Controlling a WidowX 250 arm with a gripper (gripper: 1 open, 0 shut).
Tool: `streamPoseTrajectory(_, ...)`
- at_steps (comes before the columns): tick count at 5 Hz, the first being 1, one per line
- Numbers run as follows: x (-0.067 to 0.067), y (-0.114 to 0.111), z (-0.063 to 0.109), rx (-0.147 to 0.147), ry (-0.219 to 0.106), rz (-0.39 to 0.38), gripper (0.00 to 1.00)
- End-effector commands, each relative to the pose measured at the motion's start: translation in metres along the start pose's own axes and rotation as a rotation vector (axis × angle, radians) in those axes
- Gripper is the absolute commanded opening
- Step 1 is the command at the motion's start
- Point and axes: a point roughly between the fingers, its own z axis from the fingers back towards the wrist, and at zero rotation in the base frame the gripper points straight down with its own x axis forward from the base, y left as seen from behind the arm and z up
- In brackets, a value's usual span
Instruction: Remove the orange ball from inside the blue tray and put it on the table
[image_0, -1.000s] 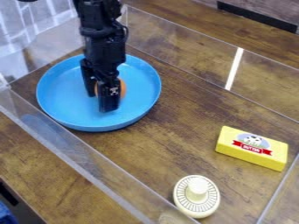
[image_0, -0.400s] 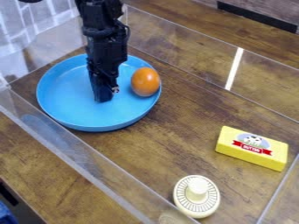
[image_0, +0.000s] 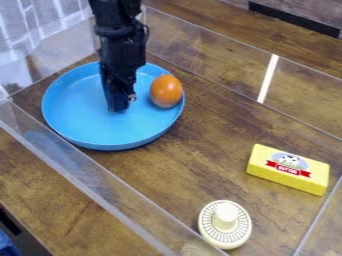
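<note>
Pincer (image_0: 122, 98) closed on nothing, over the dish (image_0: 100, 142); the ball (image_0: 166, 91) sits apart from it, inside by the right-hand rim. A sideways nudge could send the smooth ball rolling or pin it against that rim.

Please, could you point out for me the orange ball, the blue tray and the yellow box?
Orange ball (image_0: 166, 91): camera view, middle of its visible side.
Blue tray (image_0: 100, 129): camera view, bare inner floor.
Yellow box (image_0: 287, 174): camera view, top face.
</note>
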Motion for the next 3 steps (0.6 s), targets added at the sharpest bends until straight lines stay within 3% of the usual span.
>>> streamPoseTrajectory(1,0.016,0.01,0.051,0.096,-0.095,-0.002,0.0)
streamPoseTrajectory(2,0.025,0.016,0.076,0.135,-0.116,0.02,0.0)
streamPoseTrajectory(3,0.035,0.019,0.081,0.162,-0.129,-0.001,1.0)
